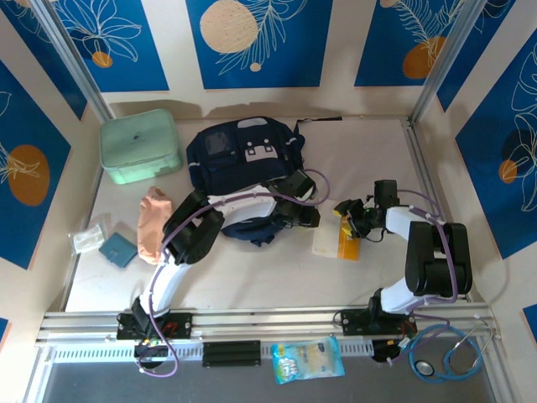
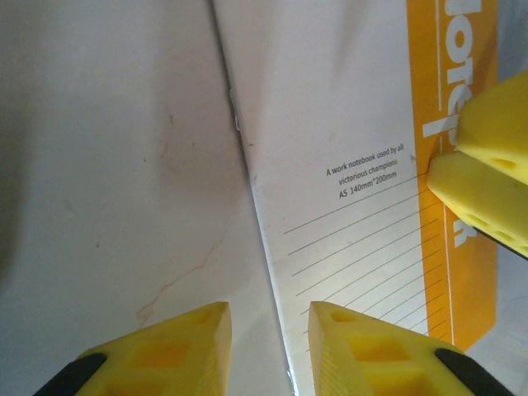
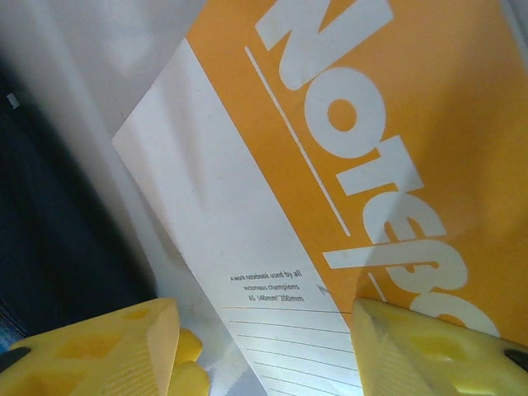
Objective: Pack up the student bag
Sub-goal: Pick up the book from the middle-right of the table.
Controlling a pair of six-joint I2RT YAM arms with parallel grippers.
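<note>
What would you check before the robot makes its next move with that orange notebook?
1. Notebook lies flat on the table, cover up: ok.
2. Left gripper straddles the notebook's white edge, jaws apart: ok.
3. Right gripper hangs over the orange band, jaws apart: ok.
4. Notebook gripped by either gripper: not ok, both are open.
5. Room between the two grippers: cannot tell; they are very close together.
6. Student bag open to take the notebook: cannot tell; its opening is hidden in the top view.
</note>
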